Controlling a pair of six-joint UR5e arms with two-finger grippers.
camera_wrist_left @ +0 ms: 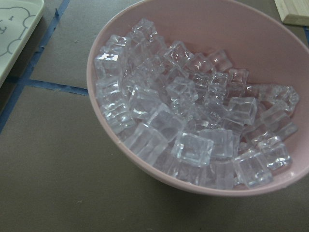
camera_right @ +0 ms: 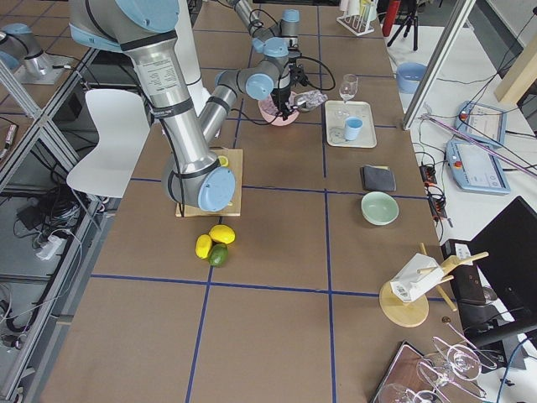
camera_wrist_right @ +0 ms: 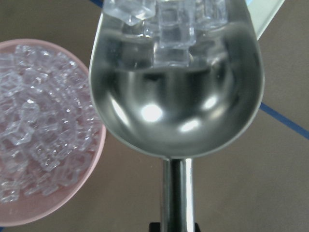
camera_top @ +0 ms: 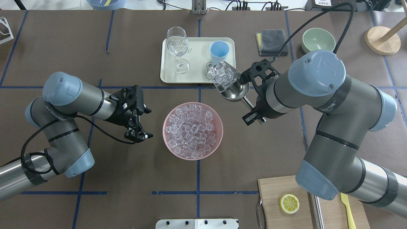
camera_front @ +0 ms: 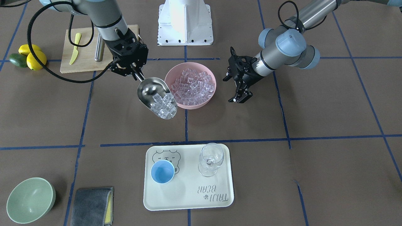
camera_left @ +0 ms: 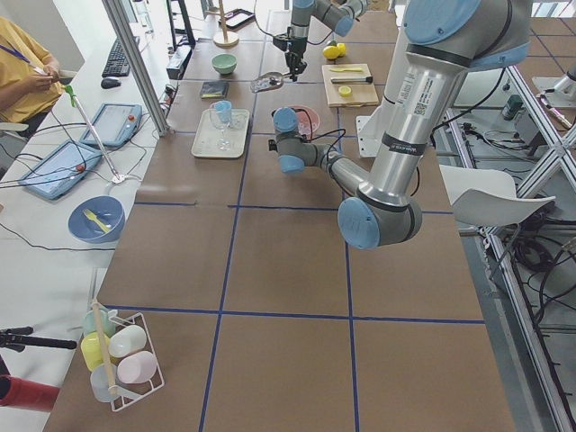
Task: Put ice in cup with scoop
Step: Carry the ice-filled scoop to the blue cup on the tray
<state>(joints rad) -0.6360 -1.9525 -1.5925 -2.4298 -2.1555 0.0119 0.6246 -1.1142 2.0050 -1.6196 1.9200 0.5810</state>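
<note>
My right gripper (camera_front: 135, 72) is shut on the thin handle of the steel scoop (camera_front: 150, 90). The scoop is held in the air beside the pink bowl (camera_front: 211, 80), tilted tip-down toward the tray, with several clear ice cubes (camera_front: 163, 106) heaped at its front lip. In the overhead view the scoop (camera_top: 234, 91) and its ice (camera_top: 222, 74) hang over the tray's near edge, just short of the light-blue cup (camera_top: 219, 52), which looks empty in the front view (camera_front: 162, 171). The pink bowl is full of ice (camera_wrist_left: 193, 121). My left gripper (camera_top: 141, 124) is open and empty beside the bowl.
A clear stemmed glass (camera_front: 211, 159) stands on the cream tray (camera_front: 188, 197) beside the cup. A green bowl (camera_front: 30, 200) and grey cloth (camera_front: 91, 206) lie on the right arm's side. A cutting board (camera_front: 83, 62) with a knife and steel cylinder, and lemons (camera_front: 35, 58), sit behind the right arm.
</note>
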